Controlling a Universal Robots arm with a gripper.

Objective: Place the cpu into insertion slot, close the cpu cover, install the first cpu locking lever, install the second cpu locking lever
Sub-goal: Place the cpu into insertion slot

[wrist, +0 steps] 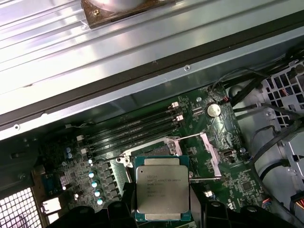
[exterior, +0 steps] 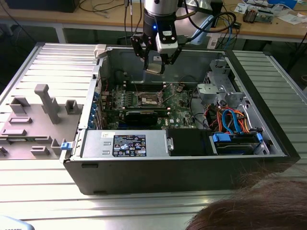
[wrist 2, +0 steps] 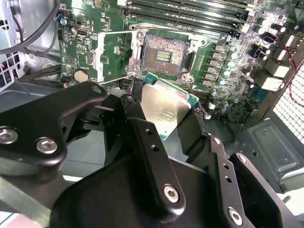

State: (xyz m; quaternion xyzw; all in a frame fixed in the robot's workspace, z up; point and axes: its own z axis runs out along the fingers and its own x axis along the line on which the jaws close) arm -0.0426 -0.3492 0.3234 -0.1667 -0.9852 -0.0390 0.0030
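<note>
My gripper [exterior: 154, 67] hangs over the open computer case, shut on the cpu [exterior: 154, 65]. In both wrist views the cpu [wrist 2: 166, 109] [wrist: 162, 192] shows its silvery top and green edge, clamped between the black fingers [wrist 2: 142, 137]. It is above the board, not touching it. The insertion slot [wrist 2: 164, 56] [exterior: 147, 99] lies open on the green motherboard below, with a dark centre and a pale metal rim. The cpu cover [wrist: 212, 155] [wrist 2: 100, 57] is swung up and away from one side of the slot. The board shows through its cut-out.
The case walls [exterior: 103, 67] ring the board. A power supply [exterior: 129, 143] and a blue drive bay [exterior: 235, 141] sit at the near side, with orange and blue cables [exterior: 230, 117] beside them. Grey fixtures [exterior: 43, 100] stand at the exterior view's left. A person's hair [exterior: 254, 206] shows in front.
</note>
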